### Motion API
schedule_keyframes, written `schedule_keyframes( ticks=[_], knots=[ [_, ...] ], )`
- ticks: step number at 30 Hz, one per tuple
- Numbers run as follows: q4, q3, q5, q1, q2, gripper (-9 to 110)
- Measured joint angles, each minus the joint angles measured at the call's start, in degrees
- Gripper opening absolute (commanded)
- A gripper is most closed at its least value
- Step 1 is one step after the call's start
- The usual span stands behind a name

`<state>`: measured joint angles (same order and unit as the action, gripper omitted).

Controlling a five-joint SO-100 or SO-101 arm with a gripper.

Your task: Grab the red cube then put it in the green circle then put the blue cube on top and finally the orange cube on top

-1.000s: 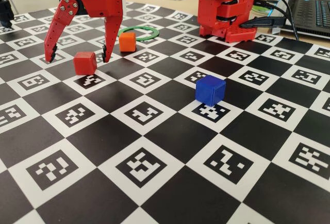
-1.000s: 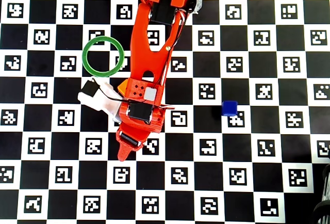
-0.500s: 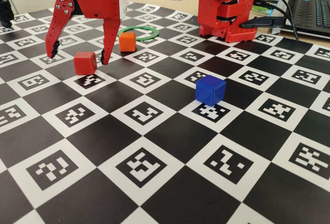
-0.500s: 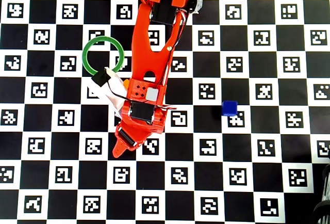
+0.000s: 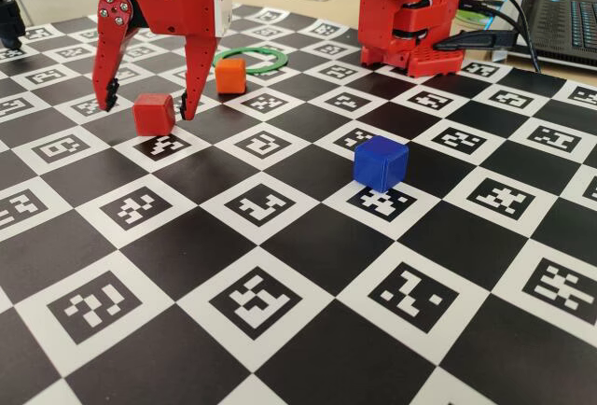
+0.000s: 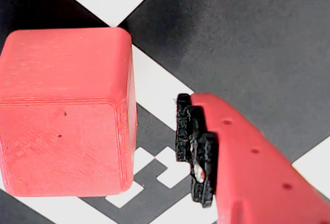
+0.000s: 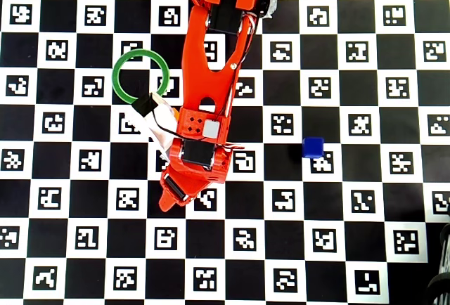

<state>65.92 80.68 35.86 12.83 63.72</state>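
Black-and-white checkerboard mat [image 5: 280,265] printed with marker codes, laptop [image 5: 567,27] at far right, cables [image 5: 504,4] beside it

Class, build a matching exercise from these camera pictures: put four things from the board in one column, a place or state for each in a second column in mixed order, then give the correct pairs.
1. red cube
2. blue cube
3. orange cube
4. gripper

A. open
B. alone in the fixed view's middle
C. just in front of the green circle in the fixed view
D. between the fingertips, on the board

Pairs: 1-D, 2-B, 3-C, 4-A
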Motion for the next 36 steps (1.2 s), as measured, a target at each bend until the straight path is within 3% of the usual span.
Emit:
schedule_keyframes(
  ticks=[8,15,21,27,36],
  knots=[
    [0.0,0.0,0.0,0.0,0.0,12],
    [0.0,0.0,-0.97,0.0,0.0,9],
    [9.32,-4.31,-4.66,0.7,0.0,8],
    [19.86,-10.11,-17.23,3.34,5.71,7],
    [27.69,-6.94,-49.48,13.97,21.53,6]
  ],
)
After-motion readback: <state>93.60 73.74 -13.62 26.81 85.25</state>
